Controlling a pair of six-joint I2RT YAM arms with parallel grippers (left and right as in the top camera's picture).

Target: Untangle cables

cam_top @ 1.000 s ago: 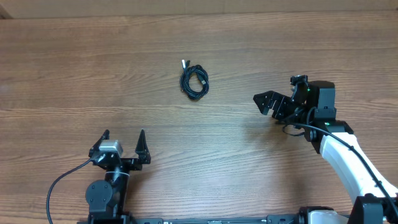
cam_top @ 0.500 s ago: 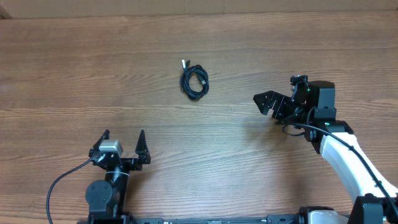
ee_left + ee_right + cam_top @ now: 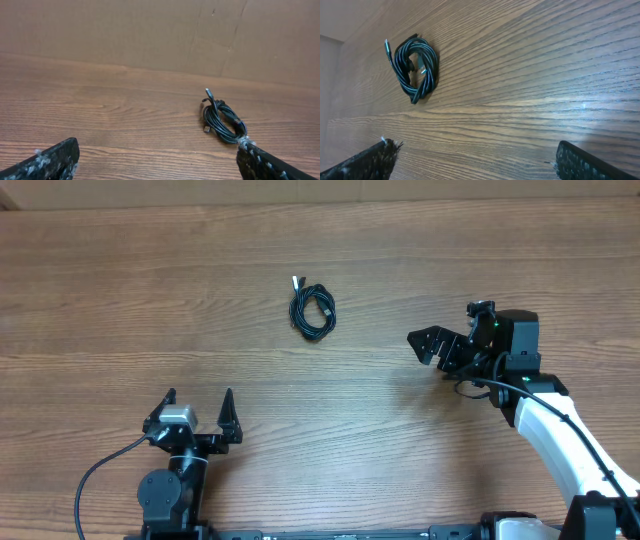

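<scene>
The cables [image 3: 312,309] lie as one small black coil with a silver-tipped plug sticking out at its far end, on the wooden table toward the back middle. The coil also shows in the left wrist view [image 3: 222,120] and in the right wrist view [image 3: 416,65]. My left gripper [image 3: 197,415] is open and empty near the front left, well short of the coil. My right gripper [image 3: 428,346] is open and empty to the right of the coil, pointing toward it, with bare table between them.
A thick black wire [image 3: 100,478] runs from the left arm base at the front edge. A brown cardboard wall [image 3: 160,35] stands along the far side of the table.
</scene>
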